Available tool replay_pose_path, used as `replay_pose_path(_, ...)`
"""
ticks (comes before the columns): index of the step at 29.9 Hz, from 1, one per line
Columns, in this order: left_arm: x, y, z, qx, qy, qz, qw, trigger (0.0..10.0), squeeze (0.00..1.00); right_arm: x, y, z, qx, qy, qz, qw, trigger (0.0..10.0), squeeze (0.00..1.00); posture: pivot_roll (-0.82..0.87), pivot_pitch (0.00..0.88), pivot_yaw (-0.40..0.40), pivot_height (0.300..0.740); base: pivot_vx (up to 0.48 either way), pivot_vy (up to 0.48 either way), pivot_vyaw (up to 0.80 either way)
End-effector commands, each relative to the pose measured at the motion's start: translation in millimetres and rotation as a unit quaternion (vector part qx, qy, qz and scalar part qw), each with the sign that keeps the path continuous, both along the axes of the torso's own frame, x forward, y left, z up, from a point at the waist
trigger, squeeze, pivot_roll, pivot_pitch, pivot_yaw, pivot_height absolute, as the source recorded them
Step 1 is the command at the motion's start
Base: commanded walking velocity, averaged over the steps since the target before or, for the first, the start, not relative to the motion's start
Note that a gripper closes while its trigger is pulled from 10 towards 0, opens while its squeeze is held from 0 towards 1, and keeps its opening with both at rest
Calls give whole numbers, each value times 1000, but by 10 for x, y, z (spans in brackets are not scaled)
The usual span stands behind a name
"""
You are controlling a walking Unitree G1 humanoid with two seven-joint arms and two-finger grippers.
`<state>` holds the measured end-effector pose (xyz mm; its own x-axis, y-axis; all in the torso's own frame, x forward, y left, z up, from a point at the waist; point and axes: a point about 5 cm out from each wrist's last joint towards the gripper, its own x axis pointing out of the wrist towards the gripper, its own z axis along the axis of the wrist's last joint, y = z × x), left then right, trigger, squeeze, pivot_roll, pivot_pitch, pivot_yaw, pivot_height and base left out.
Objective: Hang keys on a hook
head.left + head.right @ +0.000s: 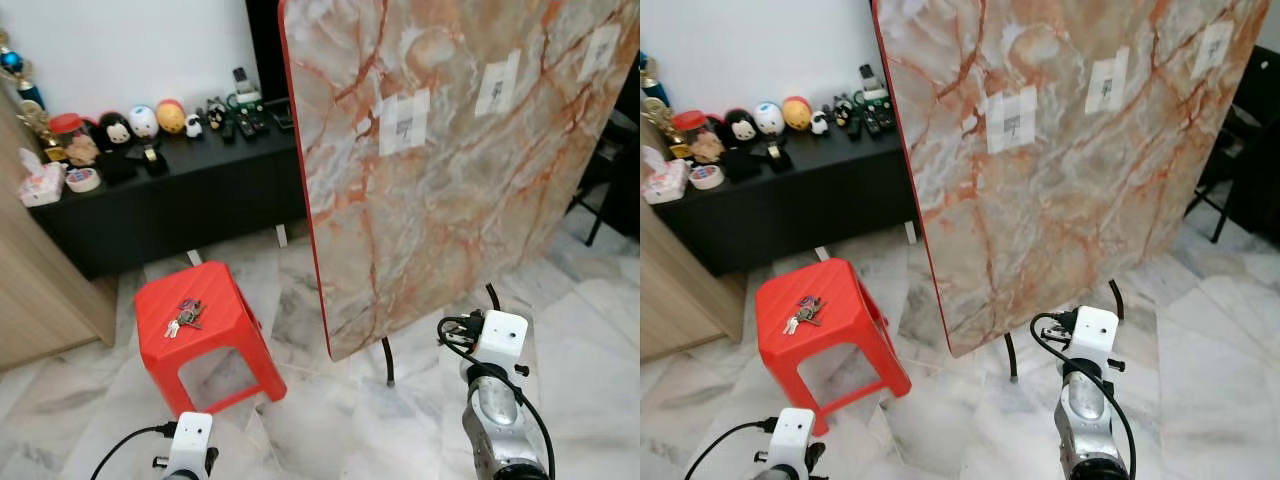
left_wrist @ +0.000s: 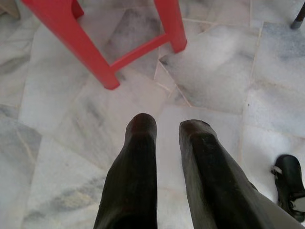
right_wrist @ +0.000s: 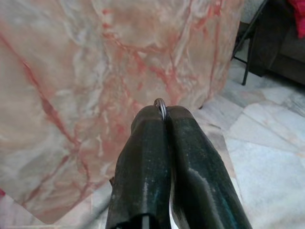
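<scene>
Looking down through the head camera, I am seeing one bunch of keys (image 1: 186,314) lying on top of the single red stool (image 1: 225,330), near the middle of its top. The stool is standing on the marble floor (image 1: 330,420) to the left of a big marble-patterned panel (image 1: 450,170) that is leaning upright; three pale taped squares are showing on the panel's face, and I cannot make out a hook on any of them.

My right gripper (image 3: 165,110) is pointing at the panel, its two black fingers pressed together and pinching a thin metal ring (image 3: 160,106) whose loop is poking out between the tips. I cannot tell whether any key is hanging from that ring. This gripper is sitting well apart from the bunch on the stool, on the far side of the panel's red edge.

My left gripper (image 2: 162,126) is hanging low over the floor with its two fingers spread, a gap showing between them and nothing in it. It is hovering just in front of the stool's legs, so the keys are lying above and beyond it.

Behind the stool a long black cabinet (image 1: 170,200) is carrying a row of small figurines and remotes.
</scene>
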<state>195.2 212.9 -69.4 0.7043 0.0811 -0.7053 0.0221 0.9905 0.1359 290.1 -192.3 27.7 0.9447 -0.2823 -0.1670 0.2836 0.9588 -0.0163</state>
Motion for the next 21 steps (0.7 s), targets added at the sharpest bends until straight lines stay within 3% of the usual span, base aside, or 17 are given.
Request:
replay_pose_path(1, -32, 65, -8, 5, 8, 6, 1000, 10000, 0, 55, 90, 72, 5, -17, 20, 1000, 10000, 0, -80, 0, 34, 740, 0, 0, 0)
replay_pose_path(7, -52, 66, -19, 2, 11, 13, 1000, 10000, 0, 69, 160, 240, -46, -63, 60, 995, 10000, 0, -75, 0, 34, 740, 0, 0, 0)
replay_pose_path(10, -64, 81, -21, 2, 10, 16, 1000, 10000, 0, 45, 42, 393, -85, -94, -1, 992, 10000, 0, -65, 0, 36, 740, 0, 0, 0)
replay_pose_path(13, -68, 105, -18, 4, 11, 18, 1000, 10000, 0, 22, -17, 444, -90, -100, -36, 990, 10000, 0, -71, 0, 38, 740, 0, 0, 0)
replay_pose_path(21, -51, 115, -8, -2, 10, 21, 1000, 10000, 0, 7, -9, 492, -112, -100, -36, 988, 10000, 0, -80, 0, 39, 740, 30, 0, 0)
